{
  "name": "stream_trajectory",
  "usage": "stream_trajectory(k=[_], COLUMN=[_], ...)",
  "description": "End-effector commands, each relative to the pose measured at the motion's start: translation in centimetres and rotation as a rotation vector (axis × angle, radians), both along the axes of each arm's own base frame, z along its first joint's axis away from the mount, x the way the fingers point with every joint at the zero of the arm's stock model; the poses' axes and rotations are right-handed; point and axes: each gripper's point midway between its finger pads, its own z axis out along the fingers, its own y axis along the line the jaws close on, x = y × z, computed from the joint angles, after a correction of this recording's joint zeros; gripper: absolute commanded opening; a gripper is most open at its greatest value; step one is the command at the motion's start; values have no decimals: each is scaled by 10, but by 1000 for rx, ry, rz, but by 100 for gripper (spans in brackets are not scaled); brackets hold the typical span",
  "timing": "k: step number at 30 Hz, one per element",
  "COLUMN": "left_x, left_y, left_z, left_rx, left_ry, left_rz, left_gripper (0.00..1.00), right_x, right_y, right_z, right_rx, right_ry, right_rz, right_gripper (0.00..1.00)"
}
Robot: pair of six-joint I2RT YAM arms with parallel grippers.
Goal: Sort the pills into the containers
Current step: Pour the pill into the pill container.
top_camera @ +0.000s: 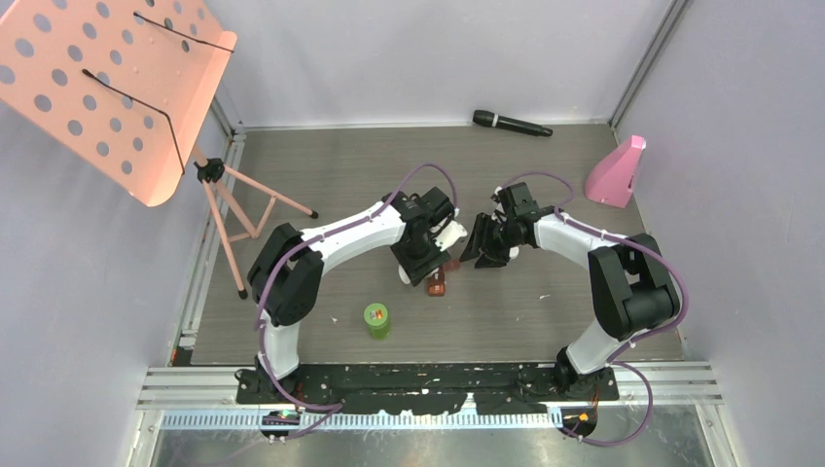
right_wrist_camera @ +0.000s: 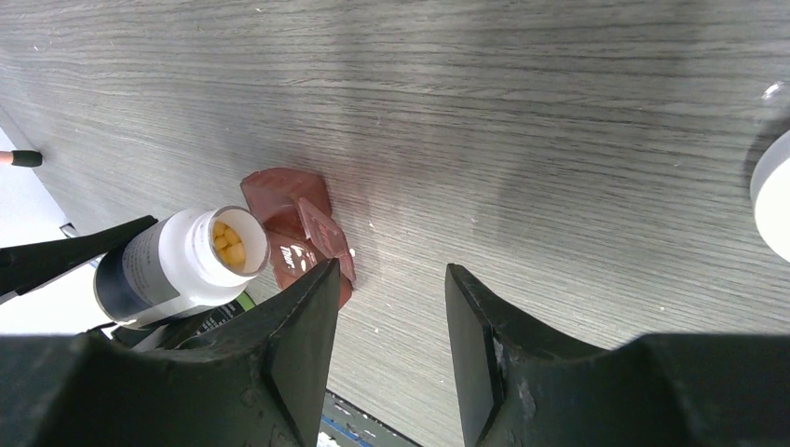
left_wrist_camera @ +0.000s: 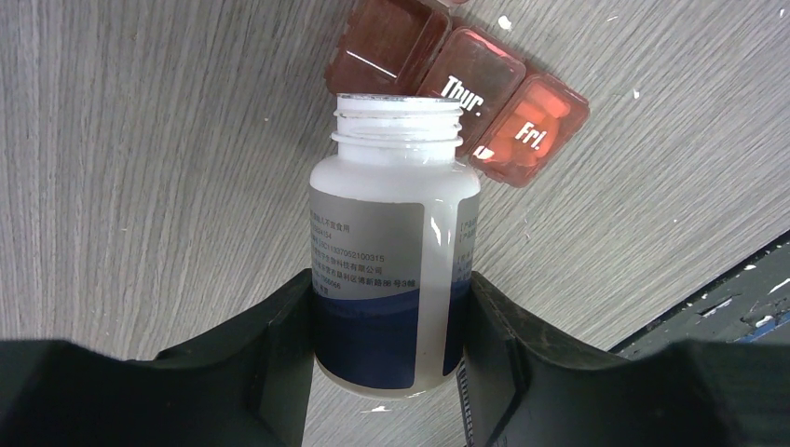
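Observation:
My left gripper (top_camera: 424, 259) (left_wrist_camera: 387, 291) is shut on a white bottle (left_wrist_camera: 391, 233) with a grey and blue label. The bottle has no cap and tilts mouth-first toward the brown pill case (left_wrist_camera: 466, 84) (top_camera: 438, 283), whose lids read "Thur." and "Fri.". In the right wrist view, yellow pills (right_wrist_camera: 230, 243) show inside the bottle (right_wrist_camera: 177, 265), with the case (right_wrist_camera: 293, 223) just behind it. My right gripper (top_camera: 486, 245) (right_wrist_camera: 391, 276) hovers open over bare table beside the case, holding nothing. A green-lidded bottle (top_camera: 376, 319) stands upright nearer the arm bases.
A black microphone (top_camera: 511, 124) lies at the back wall and a pink wedge-shaped object (top_camera: 616, 173) sits at the back right. A pink music stand (top_camera: 117, 88) rises at the left. A white round object (right_wrist_camera: 773, 196) shows at the right wrist view's edge.

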Motion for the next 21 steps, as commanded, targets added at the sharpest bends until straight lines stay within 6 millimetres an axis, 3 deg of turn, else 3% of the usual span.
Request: stream_trajectory(k=[1, 21], left_x=[0, 5], left_y=[-7, -10], left_z=[8, 10], left_rx=[-9, 14], left_ry=[0, -3], left_rz=[-4, 8], left_gripper=[0, 0], right_x=[7, 6], right_y=[3, 2], right_z=[8, 5], right_rx=[23, 21], right_ry=[-31, -21], right_rz=[-8, -6], right_gripper=[52, 52])
